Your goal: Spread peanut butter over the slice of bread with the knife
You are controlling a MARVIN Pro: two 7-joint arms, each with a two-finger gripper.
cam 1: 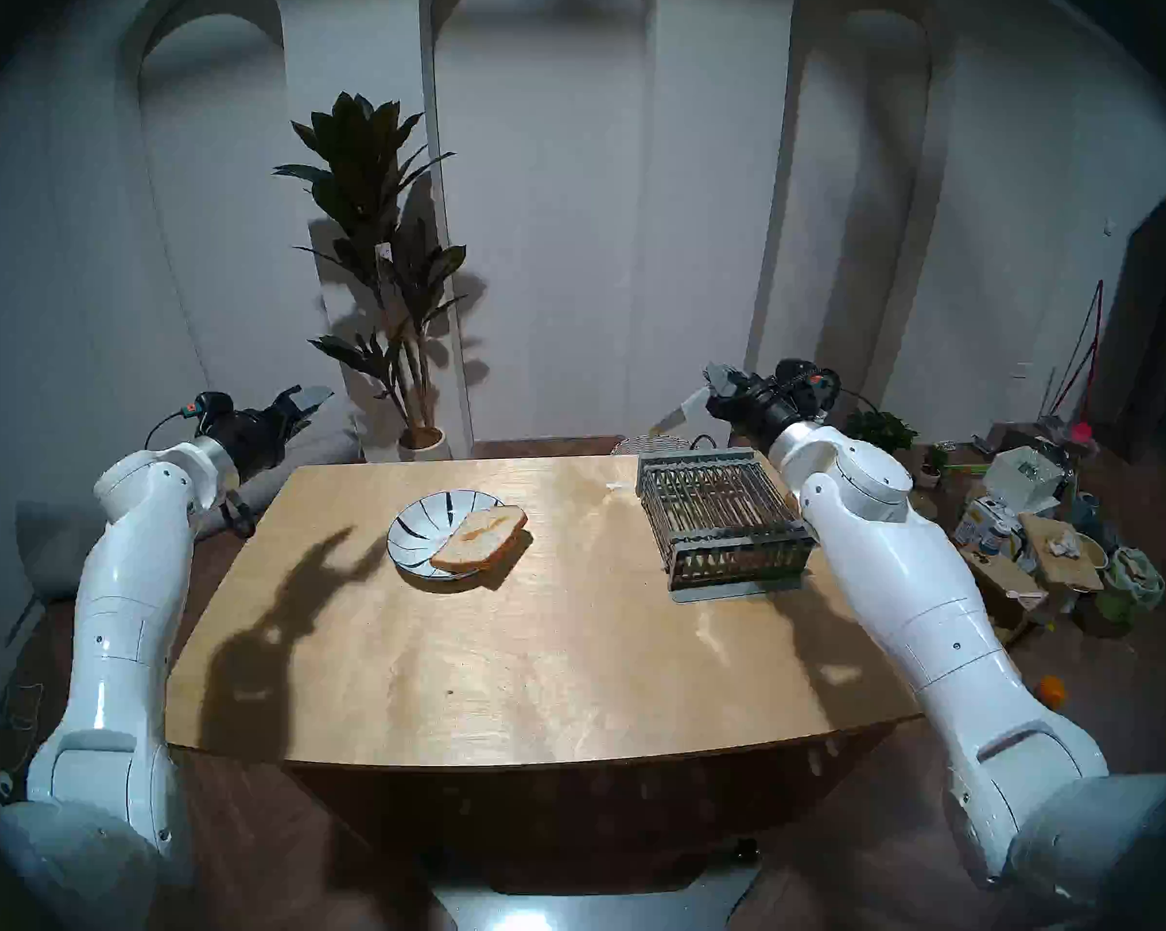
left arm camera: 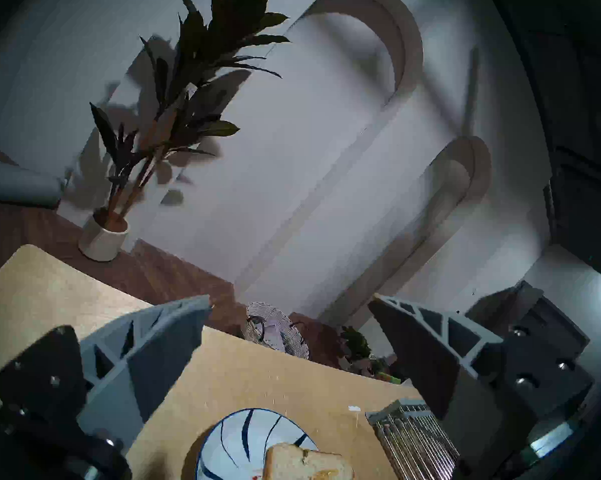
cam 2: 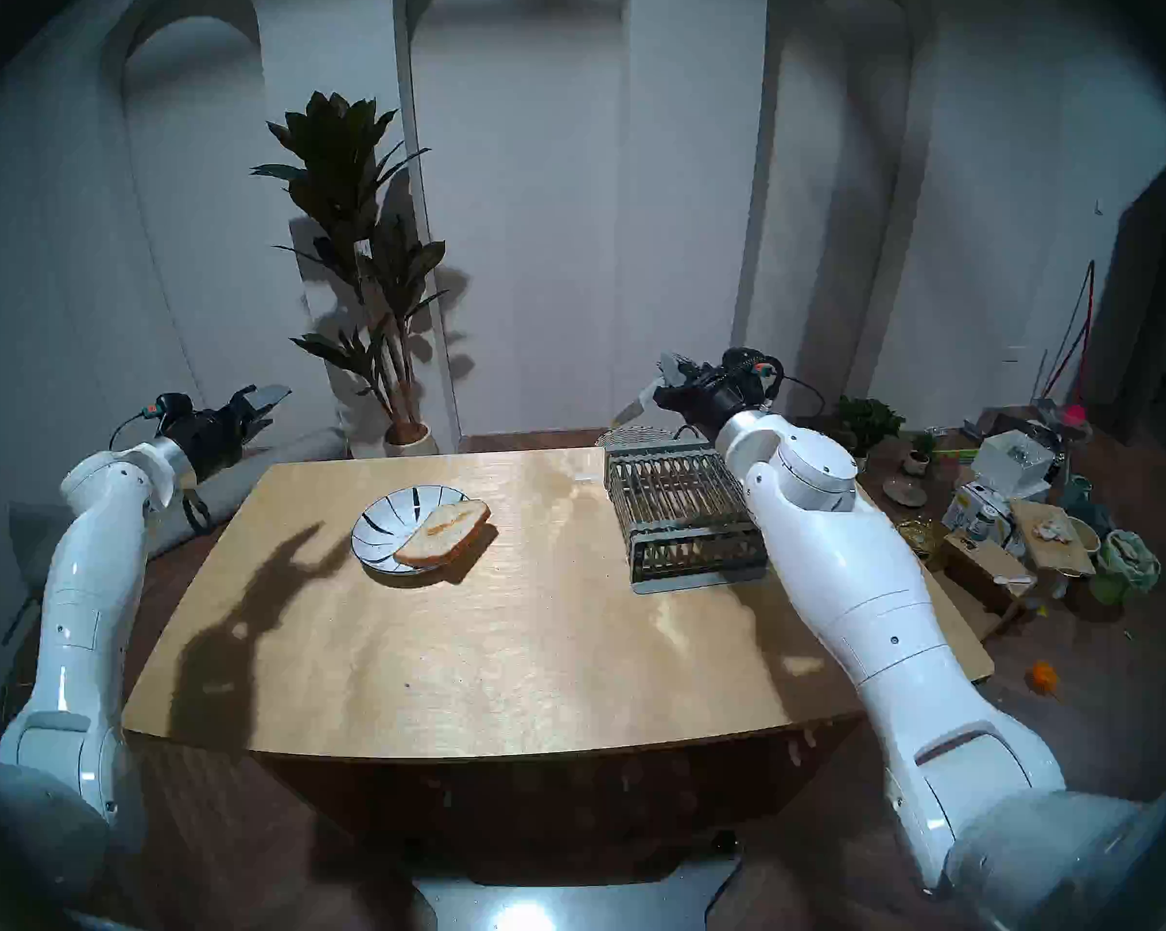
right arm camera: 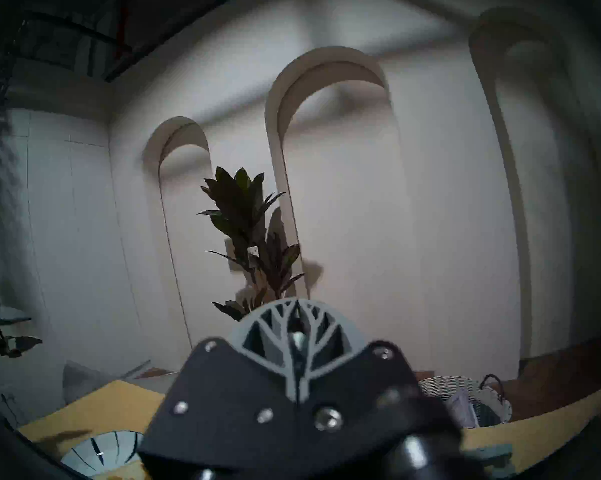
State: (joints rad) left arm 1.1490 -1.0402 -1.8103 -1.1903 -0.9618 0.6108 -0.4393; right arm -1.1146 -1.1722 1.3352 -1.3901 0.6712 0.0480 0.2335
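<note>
The wooden tabletop (cam 1: 500,641) stands before an arched white wall. On it a plate (cam 1: 426,526) carries the slice of bread (cam 1: 478,538), right of which sits a wire rack (cam 1: 721,520). Left gripper (cam 1: 305,399) jaws apart; right gripper (cam 1: 718,380) jaws clamped on the knife (cam 1: 676,414).

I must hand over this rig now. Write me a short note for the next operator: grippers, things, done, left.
Left gripper: open, empty, raised off the table's left far corner.
Right gripper: shut on the knife, raised above the rack, blade pointing down-left.
Slice of bread: on the plate, overhanging its right rim.
Done: a small peanut butter smear.
Left: most of the slice is bare. No tub in view.
</note>
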